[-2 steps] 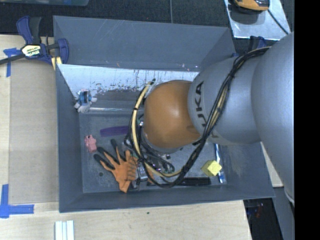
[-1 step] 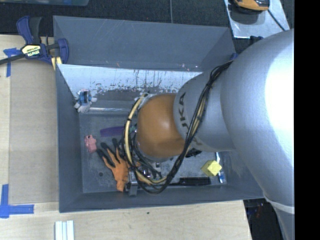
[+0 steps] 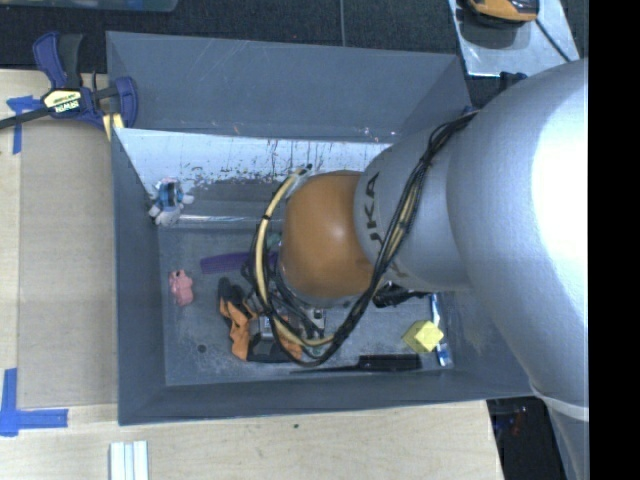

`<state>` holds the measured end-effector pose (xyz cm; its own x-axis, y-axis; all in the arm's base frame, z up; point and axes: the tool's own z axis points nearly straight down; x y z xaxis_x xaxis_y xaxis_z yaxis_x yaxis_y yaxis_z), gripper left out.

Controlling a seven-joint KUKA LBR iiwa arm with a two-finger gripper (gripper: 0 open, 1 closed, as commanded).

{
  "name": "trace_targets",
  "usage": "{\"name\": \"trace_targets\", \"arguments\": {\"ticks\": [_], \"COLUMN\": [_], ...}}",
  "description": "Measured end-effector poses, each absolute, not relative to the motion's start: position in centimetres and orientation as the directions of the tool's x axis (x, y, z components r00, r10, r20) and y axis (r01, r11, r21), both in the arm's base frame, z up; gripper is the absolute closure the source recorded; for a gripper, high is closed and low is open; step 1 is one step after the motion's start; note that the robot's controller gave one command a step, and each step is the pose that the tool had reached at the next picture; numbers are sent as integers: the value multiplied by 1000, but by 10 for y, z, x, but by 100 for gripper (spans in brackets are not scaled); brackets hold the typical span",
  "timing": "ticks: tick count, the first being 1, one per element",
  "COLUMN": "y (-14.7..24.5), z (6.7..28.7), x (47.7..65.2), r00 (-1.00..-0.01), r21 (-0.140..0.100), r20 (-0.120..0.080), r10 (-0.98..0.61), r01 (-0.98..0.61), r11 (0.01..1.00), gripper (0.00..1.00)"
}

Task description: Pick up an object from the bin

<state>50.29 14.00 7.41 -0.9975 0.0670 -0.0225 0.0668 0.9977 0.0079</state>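
My claw (image 3: 283, 330) sits low in the middle of the grey metal bin (image 3: 140, 308), right beside a crumpled orange-and-black thing (image 3: 238, 332). I cannot tell whether it is apart or together. A small pink figure (image 3: 181, 287) lies further left.

Silver arm (image 3: 505, 193), orange wrist cover (image 3: 318, 236), black cables (image 3: 408, 196)

Grey bin (image 3: 300, 88) with pink toy (image 3: 181, 287), purple strip (image 3: 225, 262), yellow block (image 3: 424, 336), black bar (image 3: 385, 363).

I have the arm (image 3: 500, 198) reaching in from the right, bent downward — orange cover (image 3: 320, 233) uppermost, gripper (image 3: 288, 330) beneath it, cables (image 3: 263, 243) looped alongside.
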Motion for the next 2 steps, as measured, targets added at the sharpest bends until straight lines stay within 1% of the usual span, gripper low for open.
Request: {"name": "trace_targets", "arguments": {"ticks": [1,2], "y": [140,139], "z": [74,86], "x": [503,501], "r00": [-997,-998], "r21": [8,5], "r20": [-23,-15], "r10": [68,67], "r01": [67,67], "r11": [998,998], "gripper": [100,100]}}
